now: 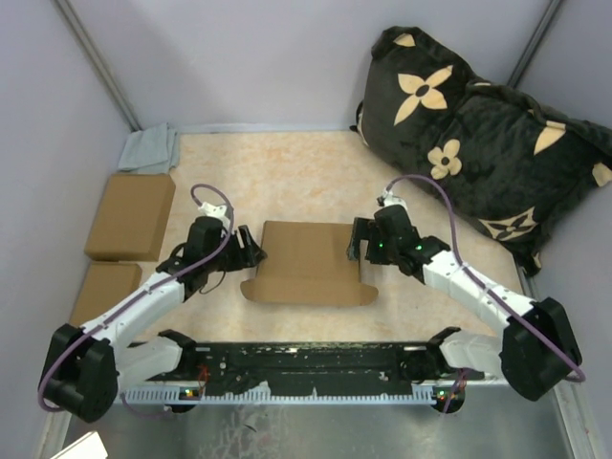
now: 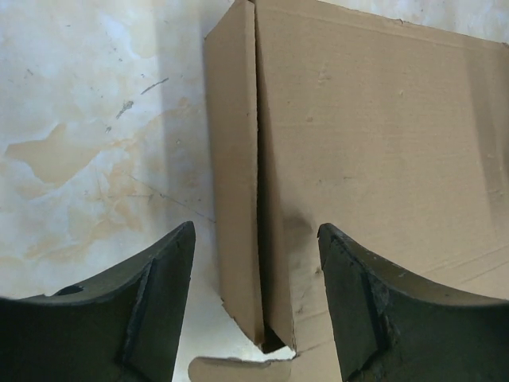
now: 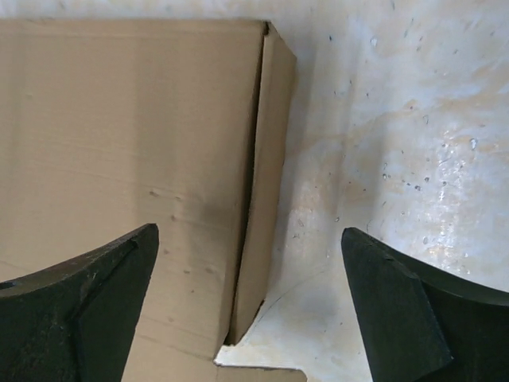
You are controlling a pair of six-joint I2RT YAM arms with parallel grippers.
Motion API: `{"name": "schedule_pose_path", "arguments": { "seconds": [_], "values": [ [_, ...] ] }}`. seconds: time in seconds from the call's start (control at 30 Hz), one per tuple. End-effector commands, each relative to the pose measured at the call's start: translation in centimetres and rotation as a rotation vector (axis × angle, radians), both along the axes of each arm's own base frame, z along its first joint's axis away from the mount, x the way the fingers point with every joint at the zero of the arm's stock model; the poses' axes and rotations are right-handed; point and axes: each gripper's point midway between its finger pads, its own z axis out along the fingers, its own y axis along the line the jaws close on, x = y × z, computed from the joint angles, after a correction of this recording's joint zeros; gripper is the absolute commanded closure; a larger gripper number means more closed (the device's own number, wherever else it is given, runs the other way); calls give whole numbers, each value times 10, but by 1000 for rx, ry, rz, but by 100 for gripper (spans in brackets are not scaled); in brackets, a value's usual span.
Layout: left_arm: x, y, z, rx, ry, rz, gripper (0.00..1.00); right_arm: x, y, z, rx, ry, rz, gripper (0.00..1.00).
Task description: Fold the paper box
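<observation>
The paper box [image 1: 308, 261] is a plain brown cardboard piece lying in the middle of the table, its side walls raised and a flat flap along its near edge. My left gripper [image 1: 251, 252] is open at the box's left side; in the left wrist view [image 2: 256, 239] its fingers straddle the raised left wall of the box [image 2: 235, 183]. My right gripper [image 1: 358, 241] is open at the box's right side; in the right wrist view [image 3: 250, 243] its fingers straddle the raised right wall of the box [image 3: 266, 183]. Neither gripper grips the cardboard.
Two smaller brown cardboard blocks [image 1: 130, 216] [image 1: 103, 290] lie at the far left, with a grey cloth [image 1: 149, 149] behind them. A dark flowered cushion [image 1: 483, 124] fills the back right corner. Grey walls enclose the table.
</observation>
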Motion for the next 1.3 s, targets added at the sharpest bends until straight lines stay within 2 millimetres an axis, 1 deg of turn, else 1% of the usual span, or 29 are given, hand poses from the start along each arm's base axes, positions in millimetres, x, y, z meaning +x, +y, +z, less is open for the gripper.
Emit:
{"name": "schedule_pose_path", "arguments": {
  "seconds": [0.0, 0.07, 0.17, 0.2, 0.23, 0.3, 0.37, 0.47, 0.57, 0.6, 0.63, 0.67, 0.73, 0.8, 0.9, 0.97, 1.03, 1.1, 1.2, 1.23, 1.27],
  "values": [
    [17, -17, 9, -62, -72, -36, 31, 9, 16, -14, 22, -11, 69, 3],
    [16, -22, -2, -57, -29, -63, 31, 6, 22, -34, 10, 42, 108, 6],
    [14, -27, -19, -46, 44, -87, 32, 2, 28, -57, 4, 107, 141, 14],
    [14, -27, -26, -36, 66, -86, 33, 3, 29, -62, 0, 116, 139, 16],
    [14, -27, -29, -35, 73, -84, 33, 3, 30, -67, -3, 120, 139, 18],
    [14, -27, -30, -35, 68, -80, 34, 7, 32, -68, 2, 108, 138, 22],
    [18, -25, -26, -34, 46, -69, 34, 14, 32, -65, -2, 83, 124, 22],
    [30, -25, -15, -28, -9, -52, 34, 31, 36, -52, -8, 37, 107, 22],
    [48, -31, -1, -41, -44, -41, 34, 53, 46, -41, -24, 0, 122, 22],
    [55, -34, 2, -44, -49, -38, 34, 61, 50, -37, -28, -8, 127, 22],
    [61, -37, 4, -44, -51, -36, 34, 68, 54, -37, -36, -5, 133, 22],
    [67, -39, 3, -41, -44, -31, 34, 75, 57, -35, -42, -8, 134, 22],
    [80, -44, 2, -35, -34, -27, 34, 90, 63, -34, -50, -13, 129, 22],
    [92, -49, 1, -29, -33, -21, 35, 100, 68, -46, -63, 11, 128, 22],
    [109, -53, -1, -22, -19, -5, 35, 116, 70, -50, -62, 15, 104, 22],
    [117, -54, -1, -9, -6, 6, 34, 129, 71, -46, -53, 8, 91, 22],
    [124, -51, -1, 20, 2, 31, 31, 137, 70, -41, -59, 6, 84, 21],
    [131, -45, 4, 49, 1, 52, 29, 143, 67, -32, -84, -6, 76, 19],
    [137, -35, 23, 88, -20, 82, 26, 151, 53, -5, -140, -56, 35, 13],
    [138, -32, 32, 96, -41, 85, 20, 154, 46, 6, -155, -77, 11, 8],
    [138, -29, 41, 100, -62, 92, 3, 155, 41, 18, -161, -95, -7, 3]
  ]
}}
